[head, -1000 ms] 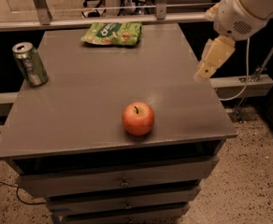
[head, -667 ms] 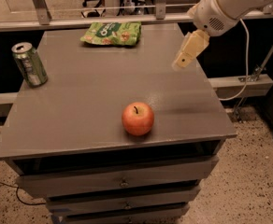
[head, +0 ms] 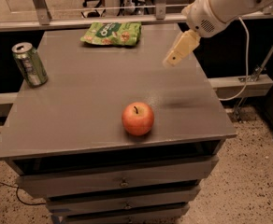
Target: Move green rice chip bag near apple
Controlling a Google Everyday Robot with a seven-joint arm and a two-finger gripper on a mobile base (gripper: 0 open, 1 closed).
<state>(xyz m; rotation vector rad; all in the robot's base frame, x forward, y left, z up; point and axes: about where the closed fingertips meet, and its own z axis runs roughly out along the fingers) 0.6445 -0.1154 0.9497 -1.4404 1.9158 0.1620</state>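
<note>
Item: gripper [head: 172, 59]. Hangs in the air above the right part of the table [head: 80, 99], tip slanting down and left; nothing is in its hold. Whether it is open or closed cannot be told.

Item: green rice chip bag [head: 111, 33]. Lies flat at the far edge of the table, left of the gripper and apart from it, ungrasped.

Item: apple [head: 138, 118]. Stands near the front edge, well apart from the bag.

Item: drink can [head: 29, 64]. Upright at the left edge, clear of the likely path.

Step in hand, as judged: the reach toward the bag. Advice: come down over the bag's near or right edge, pinch the crinkled film where it rises off the table, lift it clear, and set it down just beside the apple without nudging the fruit, which would roll.
</note>
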